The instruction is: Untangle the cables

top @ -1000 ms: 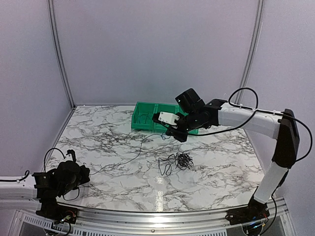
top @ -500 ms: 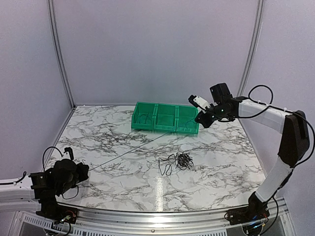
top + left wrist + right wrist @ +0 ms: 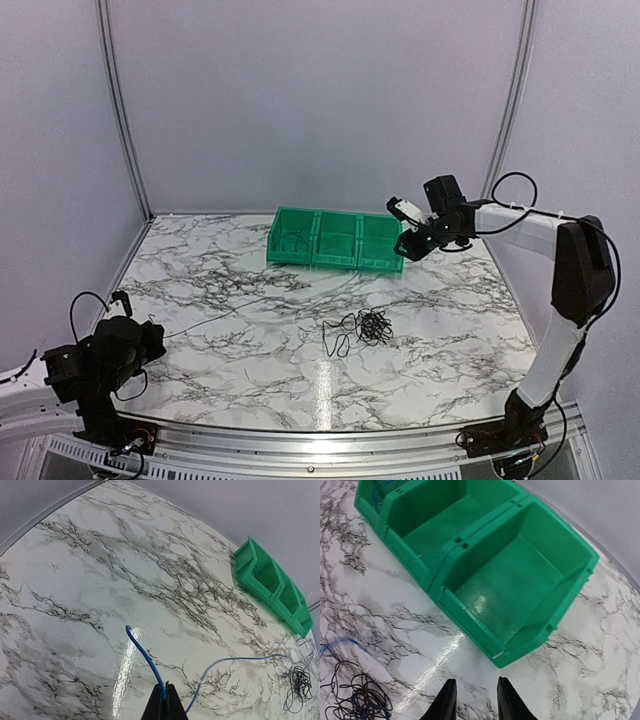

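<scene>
Right arm [image 3: 520, 232]: white tube links, black joint housings, a long black cover at the elbow. Thin black cable [image 3: 508, 186] runs along the forearm in a loose arc. Small white block [image 3: 404, 209] at the wrist. Base [image 3: 500, 436], near right corner of the surface: black, with small coloured wires.

Left arm [image 3: 105, 360]: blocky black wrist cluster, white link below, black wire loop [image 3: 82, 302].

Right claw [image 3: 476, 682]: two black tapered fingers. Left claw [image 3: 164, 690]: black, a narrow wedge.
</scene>
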`<state>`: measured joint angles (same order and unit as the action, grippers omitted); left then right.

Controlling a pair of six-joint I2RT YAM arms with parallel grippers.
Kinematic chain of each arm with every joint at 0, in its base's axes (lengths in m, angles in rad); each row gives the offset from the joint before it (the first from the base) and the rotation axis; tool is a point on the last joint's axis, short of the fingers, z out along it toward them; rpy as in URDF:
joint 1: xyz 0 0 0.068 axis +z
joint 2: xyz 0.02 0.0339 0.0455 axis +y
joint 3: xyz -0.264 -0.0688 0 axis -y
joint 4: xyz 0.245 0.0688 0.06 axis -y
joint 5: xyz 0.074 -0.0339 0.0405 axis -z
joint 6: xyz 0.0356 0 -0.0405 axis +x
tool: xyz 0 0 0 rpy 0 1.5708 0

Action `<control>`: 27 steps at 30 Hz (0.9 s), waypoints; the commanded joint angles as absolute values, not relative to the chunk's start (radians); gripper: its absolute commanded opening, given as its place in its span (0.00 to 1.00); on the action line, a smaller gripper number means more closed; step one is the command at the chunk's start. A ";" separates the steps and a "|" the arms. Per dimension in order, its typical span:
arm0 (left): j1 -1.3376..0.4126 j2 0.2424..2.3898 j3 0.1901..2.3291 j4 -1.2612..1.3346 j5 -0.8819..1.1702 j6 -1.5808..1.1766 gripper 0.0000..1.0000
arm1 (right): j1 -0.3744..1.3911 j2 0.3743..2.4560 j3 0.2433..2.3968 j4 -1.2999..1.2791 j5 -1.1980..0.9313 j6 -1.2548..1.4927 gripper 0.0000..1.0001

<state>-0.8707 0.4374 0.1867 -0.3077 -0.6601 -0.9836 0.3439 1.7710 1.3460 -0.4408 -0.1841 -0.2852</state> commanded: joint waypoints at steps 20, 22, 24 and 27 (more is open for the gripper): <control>-0.795 0.798 0.612 -0.367 -0.667 -0.651 0.00 | 0.543 1.589 1.209 -0.416 -0.428 -0.520 0.32; -0.795 0.802 0.561 -0.325 -0.652 -0.679 0.00 | 0.647 1.610 1.211 -0.425 -0.410 -0.551 0.32; -0.793 0.804 0.510 -0.285 -0.639 -0.708 0.00 | 0.762 1.645 1.229 -0.433 -0.402 -0.575 0.31; -0.792 0.813 0.454 -0.243 -0.616 -0.742 0.00 | 0.884 1.731 1.290 -0.445 -0.391 -0.584 0.31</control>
